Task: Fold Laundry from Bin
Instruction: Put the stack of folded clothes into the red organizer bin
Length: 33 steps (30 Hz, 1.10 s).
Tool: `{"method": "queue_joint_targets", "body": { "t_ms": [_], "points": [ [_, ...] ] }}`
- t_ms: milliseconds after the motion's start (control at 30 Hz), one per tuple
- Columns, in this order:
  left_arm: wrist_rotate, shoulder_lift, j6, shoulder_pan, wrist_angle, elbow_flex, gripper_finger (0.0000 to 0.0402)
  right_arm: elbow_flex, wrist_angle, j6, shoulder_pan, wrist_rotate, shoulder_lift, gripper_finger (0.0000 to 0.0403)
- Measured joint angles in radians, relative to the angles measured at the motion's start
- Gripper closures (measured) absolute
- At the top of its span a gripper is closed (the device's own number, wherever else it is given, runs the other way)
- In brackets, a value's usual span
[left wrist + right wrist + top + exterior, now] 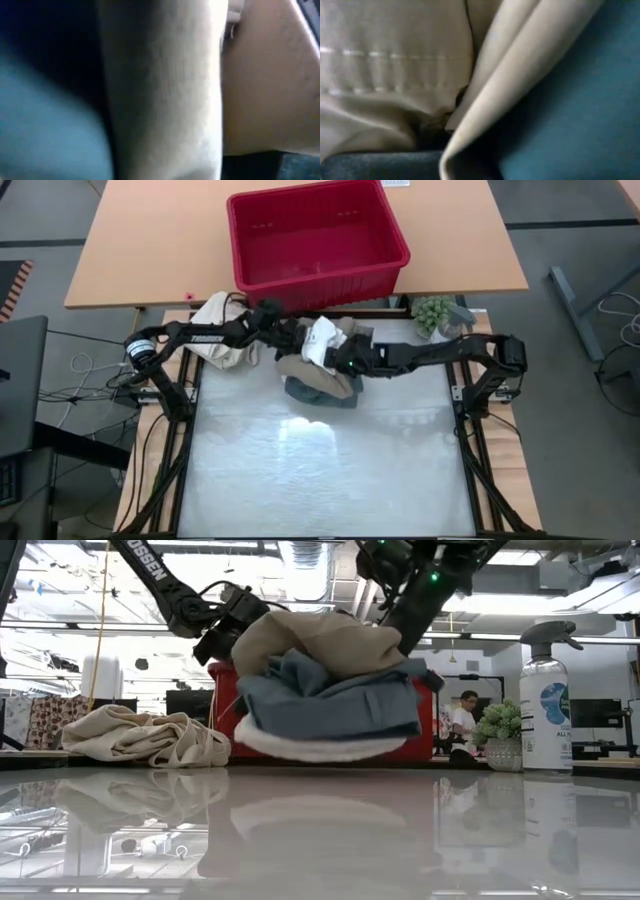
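Note:
A stacked bundle of laundry (330, 700) hangs between my two grippers at the table's far middle. Tan trousers (330, 640) are on top, a teal garment (330, 705) in the middle and a white towel (320, 748) underneath. The high view also shows a white cloth (322, 340) on top of the bundle. My left gripper (285, 330) meets the bundle from the left and my right gripper (340, 360) from the right. Cloth hides the fingers of both. The red bin (320, 240) stands just behind, on the wooden table. My left gripper is on the bundle's upper left side, at the tan cloth (255, 640), coming in slanting down from the left. Cloth hides its fingers; tan (160, 90) and teal (45, 125) fill its wrist view. The bundle is clear of the table. My right gripper is on the bundle's upper right end (405, 650), slanting down from the right. Its fingers are buried in cloth; tan folds (395, 65) and teal fabric (580, 110) fill its wrist view. Several layers sag below it, clear of the table.
A cream canvas cloth (215, 335) lies heaped at the far left corner. A small potted plant (432, 310) and a spray bottle (548, 700) stand at the far right. The white work surface (320, 470) stretches toward the near edge. A person (465, 715) sits in the room behind.

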<state>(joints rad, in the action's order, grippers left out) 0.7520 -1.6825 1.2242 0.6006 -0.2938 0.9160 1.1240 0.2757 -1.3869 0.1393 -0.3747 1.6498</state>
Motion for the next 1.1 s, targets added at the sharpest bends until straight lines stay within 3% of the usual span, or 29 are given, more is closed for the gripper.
{"method": "queue_joint_targets", "body": {
  "t_ms": [333, 700, 900, 1100],
  "points": [
    [0.058, 0.000, 0.068, 0.063, 0.016, 0.164, 0.0314, 0.133, 0.090, 0.139, 0.096, 0.065, -0.016, 0.0272],
    [0.053, 0.003, 0.034, 0.097, 0.208, 0.449, 0.0314, 0.456, 0.377, 0.380, 0.215, 0.087, -0.018, 0.0272],
    [0.029, 0.000, 0.032, 0.173, 0.221, 0.566, 0.0314, 0.552, 0.307, 0.491, 0.340, 0.178, -0.009, 0.0272],
    [-0.025, -0.051, 0.047, 0.249, 0.204, 0.660, 0.0314, 0.558, 0.124, 0.537, 0.495, 0.330, 0.002, 0.0273]
  ]
}}
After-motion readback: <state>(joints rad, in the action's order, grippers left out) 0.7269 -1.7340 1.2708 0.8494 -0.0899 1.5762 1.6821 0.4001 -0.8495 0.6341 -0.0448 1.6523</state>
